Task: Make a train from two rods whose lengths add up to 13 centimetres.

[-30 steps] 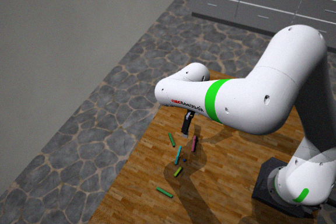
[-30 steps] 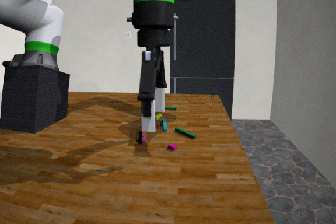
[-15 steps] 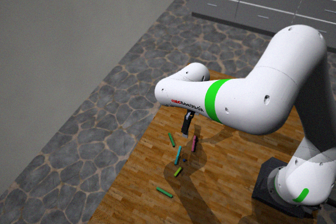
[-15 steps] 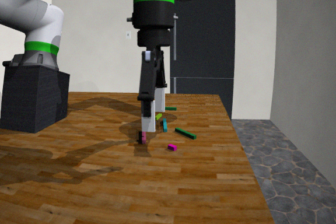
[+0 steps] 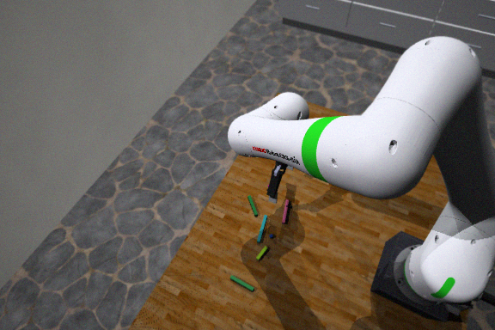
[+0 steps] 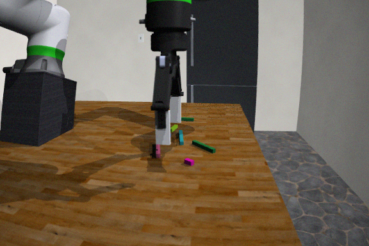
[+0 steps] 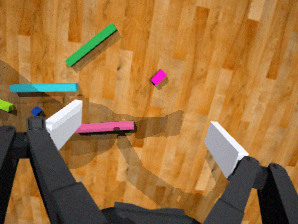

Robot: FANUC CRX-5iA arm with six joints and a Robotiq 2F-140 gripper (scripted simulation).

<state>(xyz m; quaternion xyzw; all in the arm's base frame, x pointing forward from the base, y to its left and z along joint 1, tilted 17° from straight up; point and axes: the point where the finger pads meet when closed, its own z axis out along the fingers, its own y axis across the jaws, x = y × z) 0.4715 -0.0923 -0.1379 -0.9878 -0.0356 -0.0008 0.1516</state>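
Note:
My gripper (image 6: 170, 133) (image 7: 146, 122) is open and empty above the table. Below it a pink rod (image 5: 285, 211) (image 6: 157, 151) (image 7: 107, 127) lies flat, one end hidden by a finger in the wrist view. A turquoise rod (image 5: 262, 229) (image 6: 181, 138) (image 7: 44, 87) lies apart, roughly parallel. A small blue rod (image 5: 271, 235) (image 7: 36, 111) is beside it. A lime rod (image 5: 262, 253) (image 6: 173, 128) (image 7: 5, 106) lies beyond. One green rod (image 5: 253, 205) (image 6: 204, 147) (image 7: 91, 45) lies slanted; another (image 5: 242, 283) (image 6: 188, 119) is far off. A magenta rod (image 6: 189, 162) (image 7: 158, 77) lies alone. No rods touch.
The wooden table (image 5: 206, 277) (image 6: 128, 213) has its edge beyond the nearer green rod. The robot's dark base (image 5: 395, 259) (image 6: 38, 110) stands on the opposite side. The arm's shadow falls over the pink, blue and lime rods' area.

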